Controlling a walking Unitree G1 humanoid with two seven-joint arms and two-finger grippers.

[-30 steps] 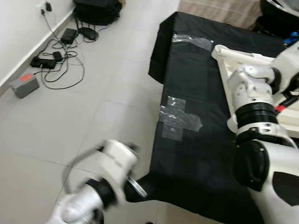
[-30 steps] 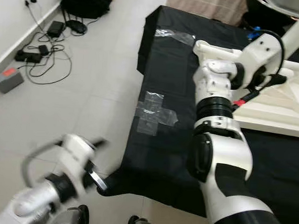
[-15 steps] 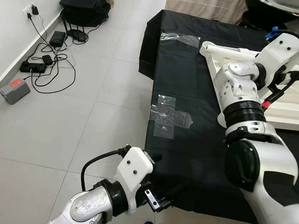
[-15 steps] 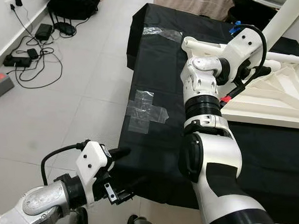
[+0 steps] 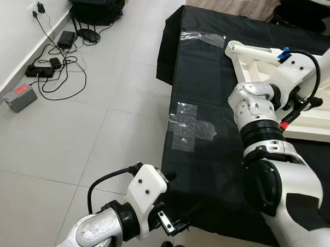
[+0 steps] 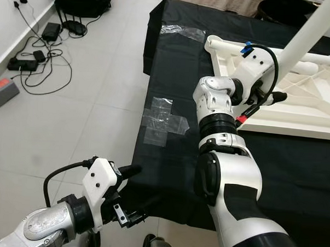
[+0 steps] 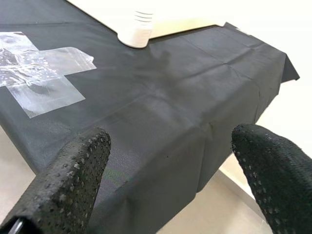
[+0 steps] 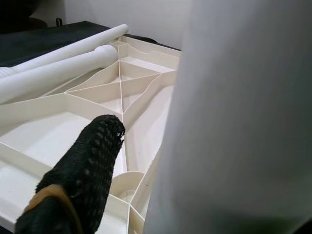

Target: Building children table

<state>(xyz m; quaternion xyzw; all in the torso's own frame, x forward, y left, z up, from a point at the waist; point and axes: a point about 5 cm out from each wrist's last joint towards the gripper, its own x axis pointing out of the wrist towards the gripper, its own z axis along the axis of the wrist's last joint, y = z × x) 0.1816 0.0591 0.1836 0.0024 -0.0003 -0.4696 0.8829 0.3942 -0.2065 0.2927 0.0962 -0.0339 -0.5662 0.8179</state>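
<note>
The white table top (image 6: 297, 107) lies upside down on a black cloth (image 5: 207, 158), ribs up (image 8: 97, 97). My right gripper (image 8: 151, 136) is over it, shut on a white table leg (image 6: 314, 29) that slants up and away. One black finger (image 8: 92, 161) shows beside the leg (image 8: 234, 122); the other is hidden behind it. Two more white legs (image 8: 58, 68) lie along the top's far rim. My left gripper (image 5: 178, 203) hangs low at the cloth's near edge, open (image 7: 170, 136) and holding nothing. A corner socket (image 7: 139, 31) of the top lies ahead of it.
A cross of clear tape (image 5: 189, 124) is stuck on the cloth near its left edge. On the tiled floor to the left lie cables and a power strip (image 5: 47, 69), a grey box (image 5: 18, 97) and a black bag (image 5: 99, 3). A beige rug (image 6: 214, 1) lies beyond the cloth.
My left arm swung out of a blur to the cloth's near edge and now holds still. The right forearm has turned slightly with the leg in it. The head view has shifted.
</note>
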